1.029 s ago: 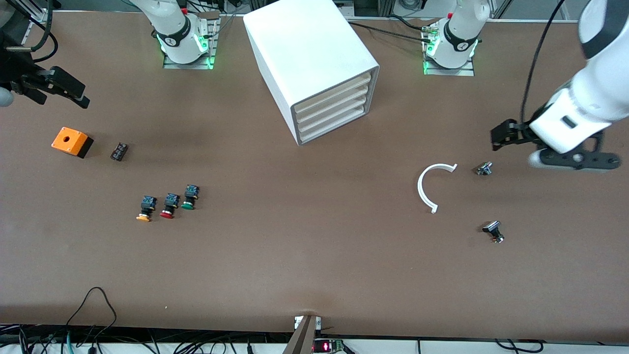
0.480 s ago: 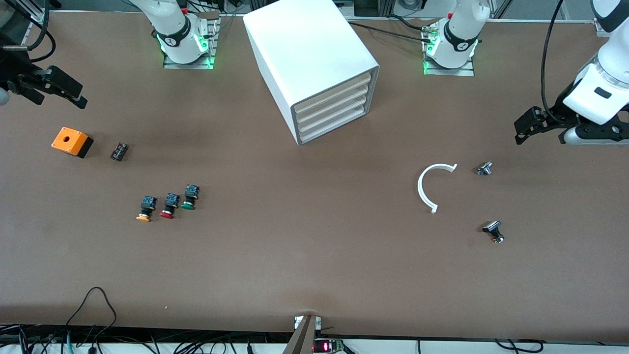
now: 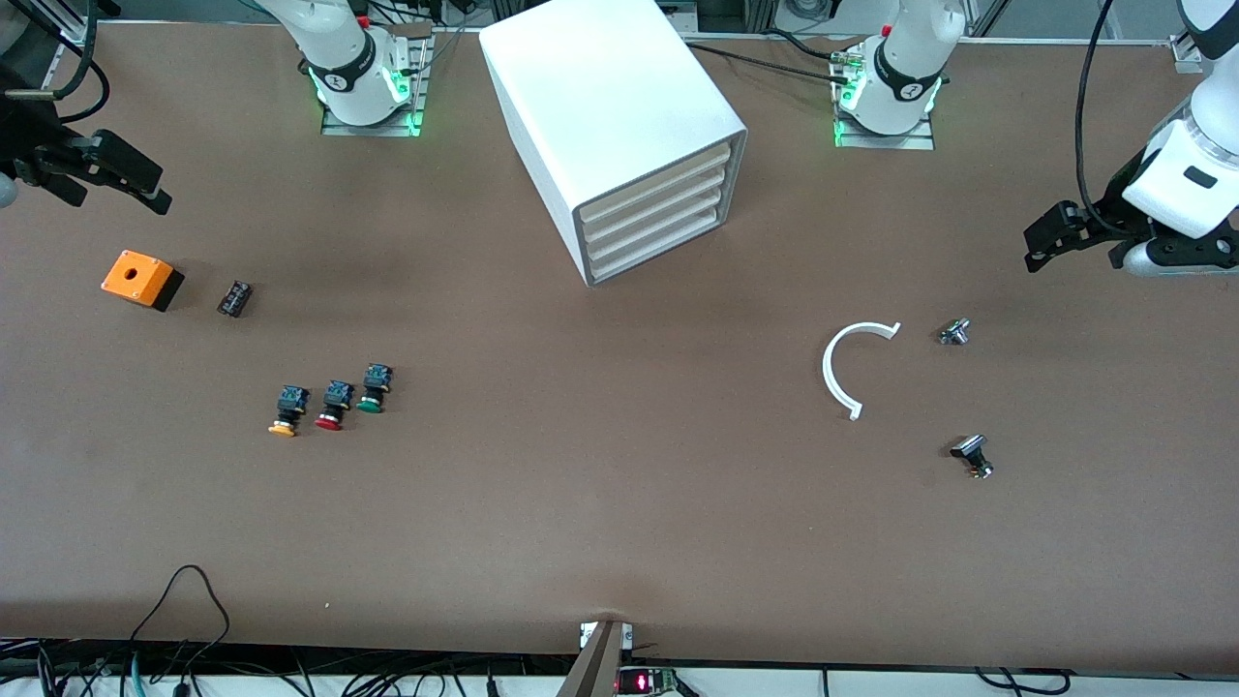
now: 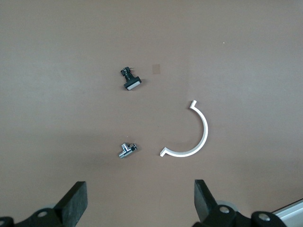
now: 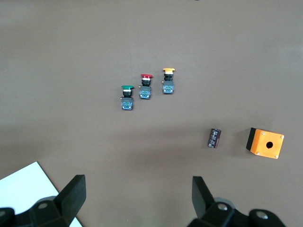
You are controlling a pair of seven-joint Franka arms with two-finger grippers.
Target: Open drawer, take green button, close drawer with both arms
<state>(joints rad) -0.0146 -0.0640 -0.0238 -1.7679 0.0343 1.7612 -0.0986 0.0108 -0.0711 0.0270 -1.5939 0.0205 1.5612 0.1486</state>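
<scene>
Left gripper (image 3: 1038, 247) – spread wide, nothing between the fingers, hanging over bare table at the left arm's end; pulled back toward the table edge compared with a second ago, when sitting closer to the small metal part (image 3: 954, 332). Slight further drift outward since half a second ago. Left wrist view: both fingertips (image 4: 75, 201) apart, looking down on the white arc piece (image 4: 191, 137), the metal part (image 4: 126, 150) and the black-capped part (image 4: 130, 80), all lying loose and untouched.

Right gripper (image 3: 131, 179) – also spread, empty, parked over the table at the right arm's end above the orange box (image 3: 141, 278); barely shifted over the last second, so waiting. Right wrist view: looking down on the button (image 5: 127, 97) with its green cap, beside the red-capped one (image 5: 145, 86) and the yellow-capped one (image 5: 168, 81), plus the small black component (image 5: 214, 137).

Button (image 3: 373, 388) out on the open table, nearer the front camera than the cabinet (image 3: 610, 126), toward the right arm's end. Drawer (image 3: 656, 224) – third from top – flush with the other three, shut.

Meaning for the task: retreat of the left arm with nothing held, drawer closed, button out – reads as the tail end or a reset rather than an approach; no contact with any task item at present.
</scene>
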